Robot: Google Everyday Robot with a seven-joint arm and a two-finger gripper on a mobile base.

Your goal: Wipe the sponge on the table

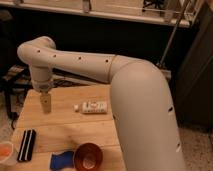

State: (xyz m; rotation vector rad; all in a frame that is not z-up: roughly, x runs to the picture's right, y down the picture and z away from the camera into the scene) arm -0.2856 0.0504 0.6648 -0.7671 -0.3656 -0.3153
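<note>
The bright blue sponge (61,160) lies on the light wooden table (60,127) near the front edge, just left of the orange-brown bowl (88,156). My gripper (46,104) hangs from the white arm over the table's far left part, well behind the sponge and apart from it. Its tan fingers point down toward the wood and nothing shows in them.
A black block with white stripes (27,144) lies at the left edge, with an orange-filled clear cup (6,151) beside it. A small white bottle lies on its side toward the back of the table. The thick white arm (142,115) covers the table's right side.
</note>
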